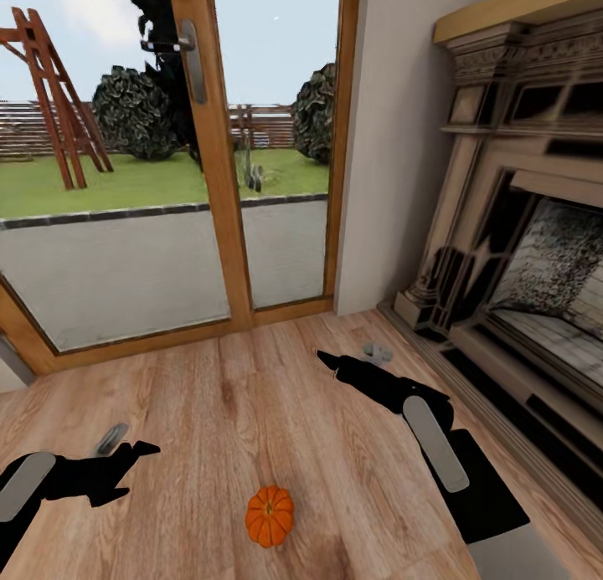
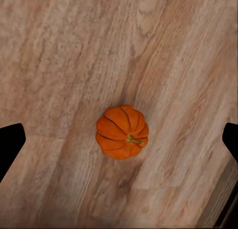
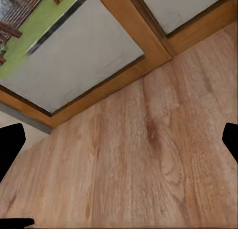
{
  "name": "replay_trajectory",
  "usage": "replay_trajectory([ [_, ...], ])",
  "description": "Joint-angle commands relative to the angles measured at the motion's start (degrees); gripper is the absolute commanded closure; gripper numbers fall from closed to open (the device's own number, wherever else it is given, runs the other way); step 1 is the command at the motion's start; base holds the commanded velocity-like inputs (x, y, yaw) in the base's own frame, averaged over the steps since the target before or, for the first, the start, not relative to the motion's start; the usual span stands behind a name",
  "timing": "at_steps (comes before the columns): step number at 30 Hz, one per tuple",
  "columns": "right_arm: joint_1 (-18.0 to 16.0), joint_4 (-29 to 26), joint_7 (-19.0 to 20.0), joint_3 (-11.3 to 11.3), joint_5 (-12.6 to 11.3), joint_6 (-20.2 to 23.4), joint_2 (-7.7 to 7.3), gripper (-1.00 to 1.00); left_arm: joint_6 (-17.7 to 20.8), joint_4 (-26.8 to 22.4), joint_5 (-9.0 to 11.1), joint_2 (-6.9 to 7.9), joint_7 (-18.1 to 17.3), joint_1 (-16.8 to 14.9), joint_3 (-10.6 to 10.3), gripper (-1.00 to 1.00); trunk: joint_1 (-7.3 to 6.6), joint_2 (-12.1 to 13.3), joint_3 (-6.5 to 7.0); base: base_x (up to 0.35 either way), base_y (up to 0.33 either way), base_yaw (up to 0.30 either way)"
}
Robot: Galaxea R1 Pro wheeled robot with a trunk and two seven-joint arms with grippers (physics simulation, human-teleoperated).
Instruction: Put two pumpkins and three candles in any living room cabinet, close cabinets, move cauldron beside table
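1. Head view: 1 small bright-orange ribbed pumpkin point(image 1: 270, 515) sits on the wooden plank floor point(image 1: 209, 396), well short of the glazed door's threshold, between the left gripper point(image 1: 134, 454) and right gripper point(image 1: 335, 362).
2. Left wrist view: fingers spread, empty, pumpkin point(image 2: 122, 132) below.
3. Right wrist view: fingers spread, empty, over bare floor point(image 3: 148, 154). No storing looks done.

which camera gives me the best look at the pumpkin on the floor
The left wrist view: the pumpkin sits centred, seen from above with ribs and stem clear. The head view shows it smaller, low on the wooden floor. The right wrist view looks at floor and the glass door frame.
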Motion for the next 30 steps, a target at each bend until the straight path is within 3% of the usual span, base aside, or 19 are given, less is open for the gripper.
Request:
replay_trajectory([
  [1, -0.02, -0.12, -0.03, 0.04, -0.8, 0.35, -0.74, -1.0, 0.08, 0.47, 0.35, 0.04, -1.52, -0.05, 0.04, -1.0, -0.01, -0.02, -0.05, 0.0, 0.0, 0.0],
  [5, 0.01, -0.62, 0.13, 0.03, -3.41, 0.63, -1.77, -1.0, -0.75, 1.5, -0.13, 0.39, -6.5, -0.09, -0.04, -1.0, -0.01, -0.02, -0.05, 0.0, 0.0, 0.0],
  [14, 2.42, -7.39, 0.07, -0.27, -4.07, 0.84, -2.25, -1.0, -3.79, 3.42, -0.15, 0.09, -7.56, -0.09, -0.03, -1.0, -0.01, -0.02, -0.05, 0.0, 0.0, 0.0],
  [19, 2.62, -7.91, 0.11, -0.24, -4.26, 0.85, -2.25, -1.0, -5.17, 4.17, -0.07, 0.08, -8.25, -0.09, 0.03, -1.0, 0.5, -0.85, -1.08, 0.0, 0.0, 0.0],
  [22, 2.63, -8.0, 0.14, -0.24, -4.51, 0.85, -2.23, -1.0, -5.42, 4.35, -0.18, 0.21, -11.88, -0.09, -0.07, -1.0, 0.58, -0.89, -1.74, 0.0, 0.0, 0.0],
  [25, 2.63, -8.02, 0.19, -0.24, -6.19, 0.85, -2.24, -1.0, -6.71, 6.04, -0.24, 0.4, -14.73, -0.09, -0.19, -1.0, 0.65, -0.93, -2.4, 0.0, 0.0, 0.0],
  [30, 2.64, -8.08, 0.3, -0.24, -7.99, 0.87, -2.23, -1.0, -8.26, 7.18, -0.21, 0.34, -15.78, -0.09, -0.5, -1.0, 0.78, -1.0, -3.51, 0.0, 0.0, 0.0],
])
